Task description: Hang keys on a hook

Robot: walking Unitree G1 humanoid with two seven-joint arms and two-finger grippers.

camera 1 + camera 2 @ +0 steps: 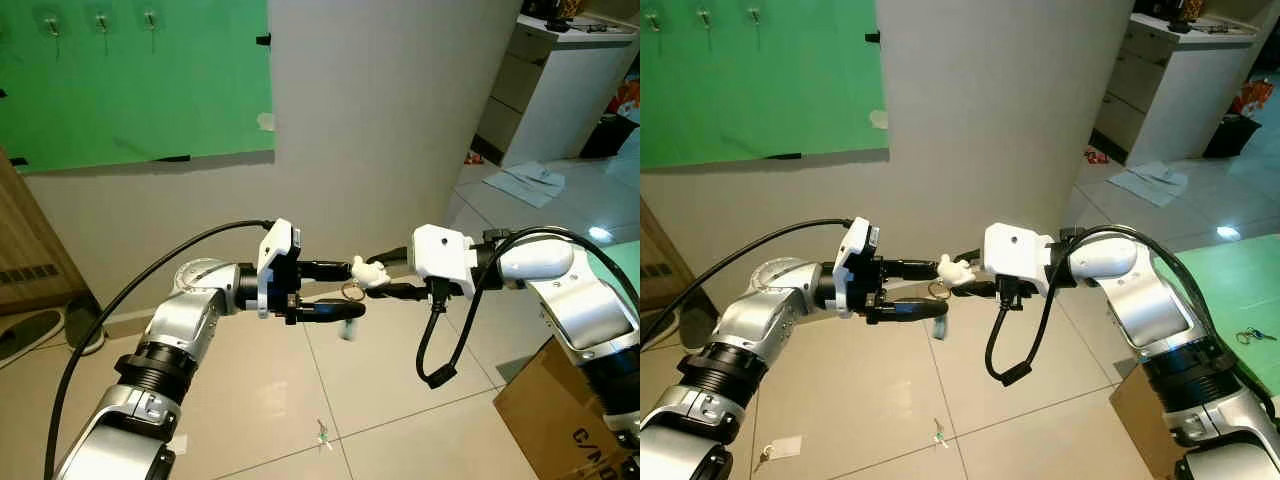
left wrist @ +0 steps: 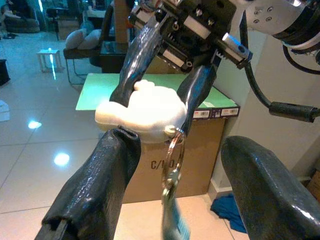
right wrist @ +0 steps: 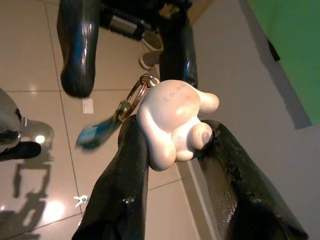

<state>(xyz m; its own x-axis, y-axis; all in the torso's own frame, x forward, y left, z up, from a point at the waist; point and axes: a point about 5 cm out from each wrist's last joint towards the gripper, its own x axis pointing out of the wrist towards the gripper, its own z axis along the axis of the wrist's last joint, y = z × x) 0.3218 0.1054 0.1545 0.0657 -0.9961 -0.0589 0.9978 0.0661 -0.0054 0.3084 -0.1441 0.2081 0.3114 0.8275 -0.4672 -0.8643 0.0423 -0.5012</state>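
Note:
The key set is a white figurine charm (image 1: pixel 368 272) with a metal ring (image 1: pixel 352 291) and a blue-tagged key (image 1: pixel 348 328) dangling below, blurred. My right gripper (image 1: pixel 385 275) is shut on the charm (image 3: pixel 172 125), pinching it from both sides in mid-air. My left gripper (image 1: pixel 355 290) faces it from the left and stands open, with the ring (image 2: pixel 175 150) hanging between its two fingers. One left finger (image 2: pixel 107 165) is at the charm's left side. Several small hooks (image 1: pixel 101 22) are on the green panel (image 1: pixel 150 90) on the wall, high at the far left.
A white wall corner (image 1: pixel 400 120) stands straight ahead. A cardboard box (image 1: pixel 560 420) sits at lower right, a white cabinet (image 1: pixel 560 90) at back right, wooden furniture (image 1: pixel 30 250) at left. A small item (image 1: pixel 322 435) lies on the tiled floor below the arms.

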